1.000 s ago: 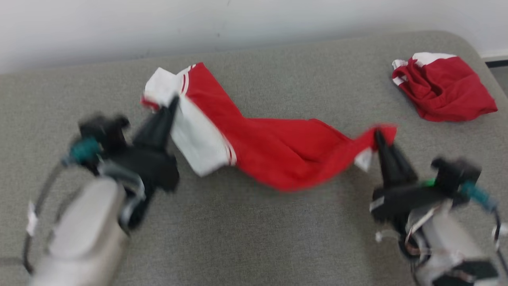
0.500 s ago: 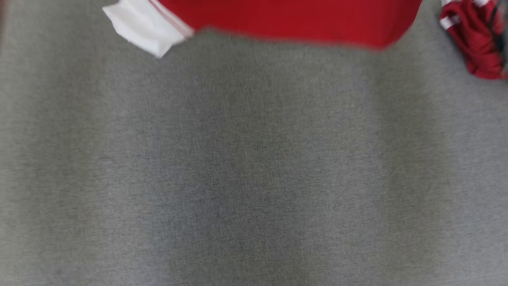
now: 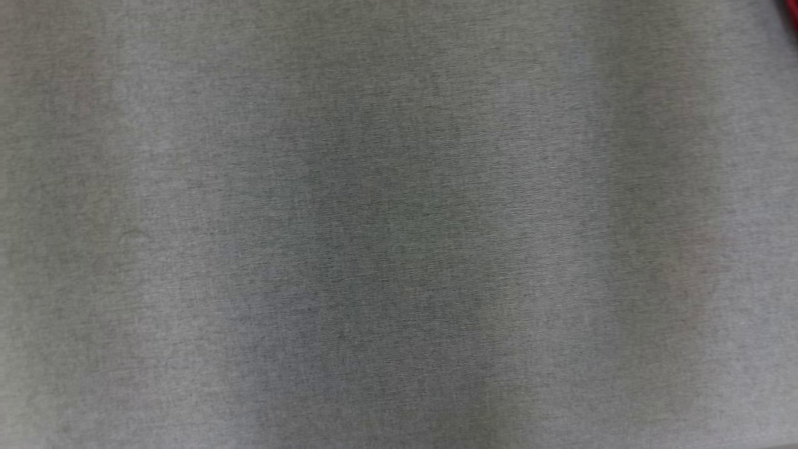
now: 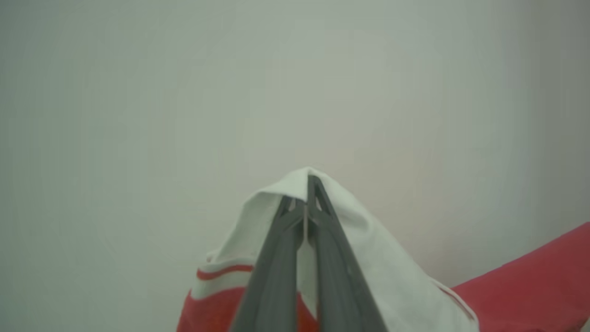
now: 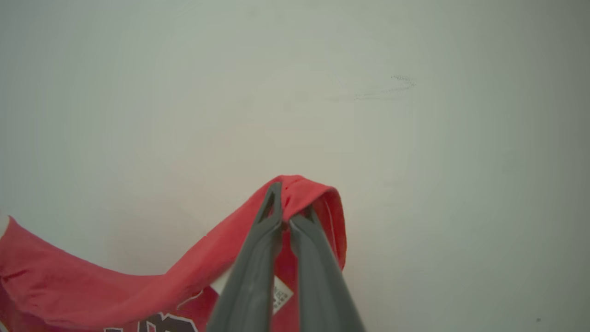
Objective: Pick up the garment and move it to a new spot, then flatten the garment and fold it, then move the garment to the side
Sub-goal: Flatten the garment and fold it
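Note:
The garment is a red top with white sleeves edged in red stripes. In the left wrist view my left gripper is shut on a white sleeve fold, and the red body trails off to the lower right. In the right wrist view my right gripper is shut on a red edge of the garment, which sags away to the lower left. A white label and dark lettering show near the fingers. Behind both grippers is a pale wall.
The head view looks down on the grey padded surface, blurred. A sliver of red cloth touches its top right corner.
The head camera has swung down across the grey surface. The stretched garment and both grippers slid out past the top of that view, and the second red garment at the right nearly so.

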Tool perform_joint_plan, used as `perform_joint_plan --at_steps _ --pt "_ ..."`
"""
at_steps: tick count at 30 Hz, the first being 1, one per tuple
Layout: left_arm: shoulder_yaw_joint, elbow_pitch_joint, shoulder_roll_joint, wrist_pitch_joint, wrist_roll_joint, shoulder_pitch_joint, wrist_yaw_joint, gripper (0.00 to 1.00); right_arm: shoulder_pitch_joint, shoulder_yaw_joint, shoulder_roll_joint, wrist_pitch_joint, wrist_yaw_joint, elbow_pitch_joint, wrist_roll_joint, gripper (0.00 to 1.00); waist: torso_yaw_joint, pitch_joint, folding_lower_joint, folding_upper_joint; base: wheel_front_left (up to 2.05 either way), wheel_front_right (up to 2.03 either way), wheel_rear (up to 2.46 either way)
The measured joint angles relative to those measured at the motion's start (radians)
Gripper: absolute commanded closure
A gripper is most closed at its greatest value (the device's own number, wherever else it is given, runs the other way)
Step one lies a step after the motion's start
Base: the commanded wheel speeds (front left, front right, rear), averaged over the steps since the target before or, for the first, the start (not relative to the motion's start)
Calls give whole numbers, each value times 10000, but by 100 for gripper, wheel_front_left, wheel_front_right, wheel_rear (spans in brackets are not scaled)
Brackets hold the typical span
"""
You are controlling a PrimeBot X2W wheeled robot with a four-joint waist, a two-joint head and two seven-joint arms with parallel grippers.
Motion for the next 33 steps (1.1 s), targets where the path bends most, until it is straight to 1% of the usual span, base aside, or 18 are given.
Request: perform_joint_plan --at_steps 4,9,19,25,27,30,33 --pt "-65 550 -274 -165 -21 -586 4 100 -727 128 -86 -182 0 784 -211 100 192 110 -2 -1 0 0 0" --pt "-178 1047 -458 -353 -88 -823 -15 100 -1003 284 71 -355 0 1450 -236 100 320 330 -1 -1 0 0 0" --pt "-366 1666 -525 -796 -301 -879 -67 100 -1362 777 104 -571 0 1981 -33 100 364 785 -1 -1 0 0 0" --pt "-378 1703 -539 -1032 -731 -866 -81 100 -1414 1172 65 -614 0 2094 61 100 407 960 0 -1 0 0 0" --pt "-564 1634 -548 -1060 -742 -792 -81 100 -1422 1273 42 -635 0 2119 92 100 468 986 -1 -1 0 0 0" --pt "-537 1277 -548 -1323 -1026 -596 -81 100 -1390 1530 13 -696 0 2019 190 100 568 1006 -1 -1 0 0 0" --pt "-650 706 -483 -1505 -1227 -207 -81 100 -1043 1960 -69 -685 0 1580 355 100 670 987 -2 -1 0 0 0"
